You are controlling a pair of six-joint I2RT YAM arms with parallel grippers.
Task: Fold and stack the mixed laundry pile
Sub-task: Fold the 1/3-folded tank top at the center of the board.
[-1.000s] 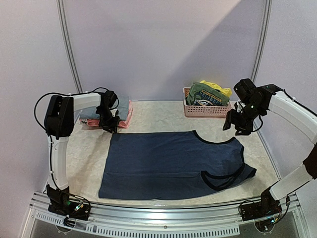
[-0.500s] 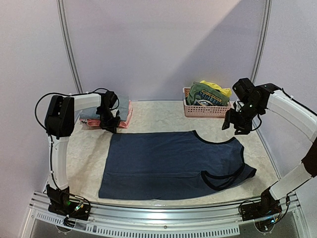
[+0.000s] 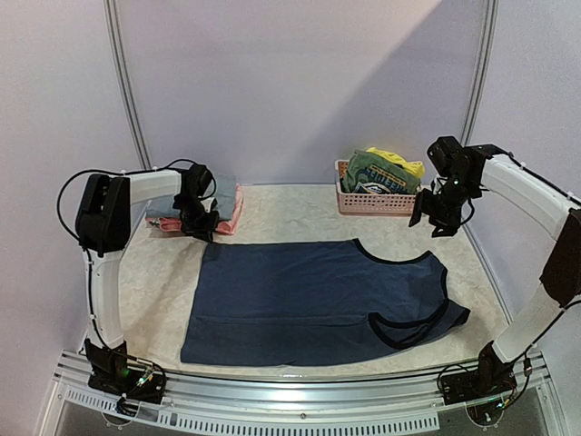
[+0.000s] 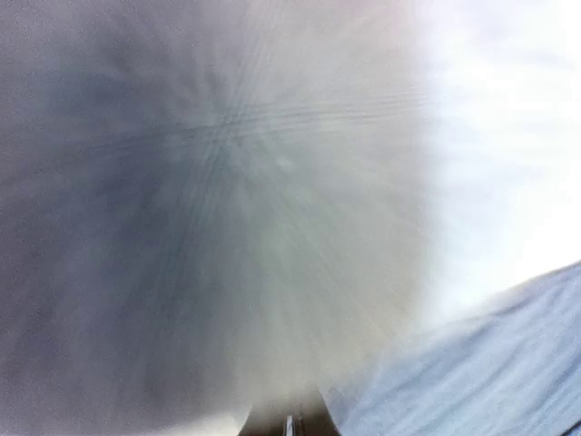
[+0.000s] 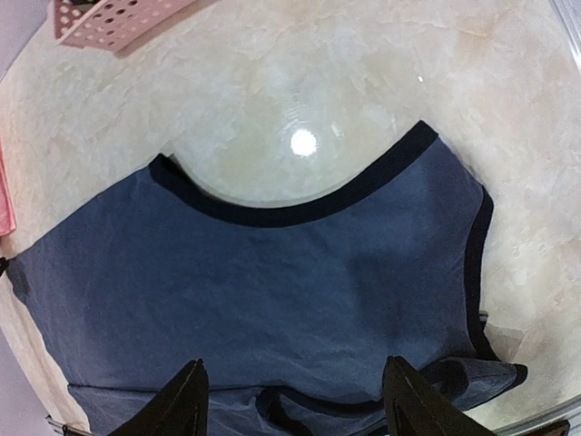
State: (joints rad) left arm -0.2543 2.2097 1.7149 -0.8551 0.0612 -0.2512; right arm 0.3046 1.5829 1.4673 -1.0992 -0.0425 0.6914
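Top external shows the navy top (image 3: 318, 300) flat at centre; I'd have the right arm (image 3: 440, 207), jaws spread at two o'clock, pinch its edge squarely (the left arm (image 3: 195, 213), jaws pressed together, sits at ten o'clock).

1. Left arm (image 3: 107, 282) rises from its base, bends at the elbow and reaches right — the left hand (image 3: 201, 223) points down, fingers pressed together
2. Right arm (image 3: 526, 195) arches high and inward — the right hand (image 3: 427, 222) hangs tilted down, fingers (image 5: 188, 400) spread wide, holding nothing
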